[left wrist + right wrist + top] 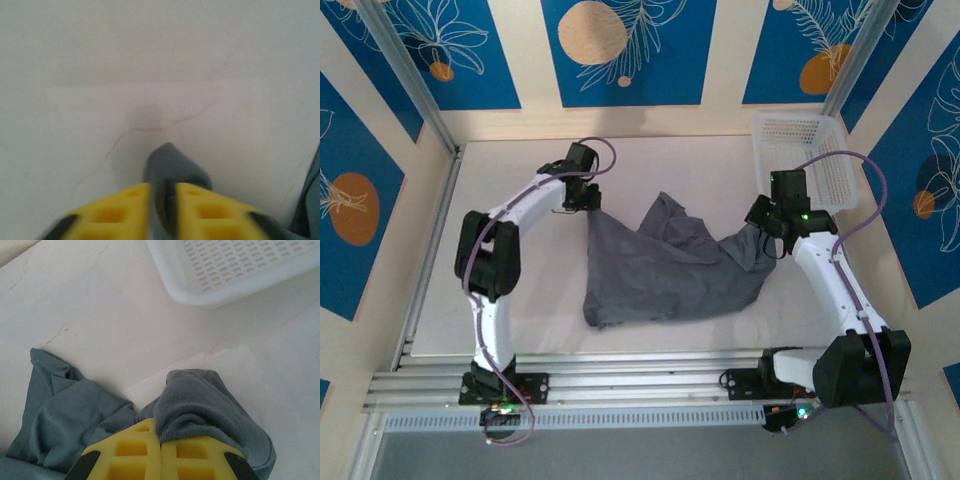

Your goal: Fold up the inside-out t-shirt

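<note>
While the soft grey inside-out t-shirt [670, 270] lies crumpled mid-frame, the left tool [164, 202] opens to let go of one fold and the right tool [160, 445] clamps its stitched hem.

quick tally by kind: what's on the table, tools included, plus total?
t-shirt: 1, grey
basket: 1, white
tools: 2, left tool and right tool
Total: 4
</note>
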{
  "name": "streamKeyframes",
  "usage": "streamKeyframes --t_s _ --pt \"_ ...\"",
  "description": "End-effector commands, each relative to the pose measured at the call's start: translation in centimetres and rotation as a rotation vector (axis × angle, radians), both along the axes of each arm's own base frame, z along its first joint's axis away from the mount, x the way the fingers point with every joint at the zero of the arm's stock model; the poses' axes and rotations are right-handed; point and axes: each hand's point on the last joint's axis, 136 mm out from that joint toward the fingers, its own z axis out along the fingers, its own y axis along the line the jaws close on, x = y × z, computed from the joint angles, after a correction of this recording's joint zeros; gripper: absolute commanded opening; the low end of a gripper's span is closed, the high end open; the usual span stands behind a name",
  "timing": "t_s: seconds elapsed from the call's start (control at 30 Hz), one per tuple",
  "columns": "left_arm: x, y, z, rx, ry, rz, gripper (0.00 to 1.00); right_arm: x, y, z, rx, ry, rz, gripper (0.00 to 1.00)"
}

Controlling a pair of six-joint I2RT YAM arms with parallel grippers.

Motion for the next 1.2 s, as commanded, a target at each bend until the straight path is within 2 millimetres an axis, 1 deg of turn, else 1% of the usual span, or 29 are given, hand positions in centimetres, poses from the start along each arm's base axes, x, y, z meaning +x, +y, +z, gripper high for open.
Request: streamKeyframes --t_s 0.0,0.07,0.13,0.17,0.23,0.33,0.4,0.5,0.6,0.77,0.87,0.97,1.03,1.17 --pt "1.3 -0.9 1.0 -0.084 -0.008 -0.009 0.4 0.7 -0.2 1.1 0.005 -0.044 -0.013 0.0" --pt "0.3 -1.1 2.0 -0.121 -0.021 -0.014 0.44 0.5 -0.1 1.5 0.003 -0.046 -0.003 0.0" --pt "-1.7 -0.9 2.9 -0.175 -0.02 -0.007 0.44 0.3 0.0 1.8 0.005 -0.053 0.006 0.0" --pt "-2.9 -0.7 3.3 -0.213 -0.019 0.001 0.44 0.1 0.2 2.0 0.009 -0.059 0.011 0.0" --pt "-5.7 -0.6 3.2 -0.3 0.002 0.016 0.44 -0.2 0.5 2.1 0.025 -0.071 0.02 0.0" --pt "-9.8 -0.3 1.8 -0.399 0.067 0.036 0.45 -0.5 1.2 2.0 0.048 -0.075 0.036 0.0" --pt "-12.5 -0.1 0.1 -0.433 0.125 0.047 0.46 -0.7 1.5 2.0 0.051 -0.076 0.043 0.0" --pt "-14.9 0.5 -2.0 -0.447 0.165 0.072 0.46 -0.7 1.7 1.7 0.048 -0.075 0.049 0.0" --pt "-15.4 0.6 -3.5 -0.463 0.171 0.092 0.46 -0.7 2.1 1.6 0.055 -0.073 0.055 0.0" --pt "-14.3 -0.7 -5.2 -0.57 0.182 0.093 0.46 -1.0 2.8 1.9 0.059 -0.077 0.069 0.0" --pt "-14.1 -0.9 -6.1 -0.596 0.195 0.109 0.46 -1.3 2.7 2.0 0.044 -0.076 0.068 0.0" --pt "-14.0 -0.8 -6.7 -0.598 0.197 0.119 0.46 -1.3 2.7 2.1 0.045 -0.077 0.068 0.0" --pt "-14.0 -0.7 -6.7 -0.614 0.196 0.125 0.45 -1.3 2.8 2.2 0.05 -0.081 0.07 0.0" --pt "-14.3 -0.3 -6.1 -0.602 0.182 0.127 0.35 -1.0 3.0 2.1 0.054 -0.076 0.07 0.0"
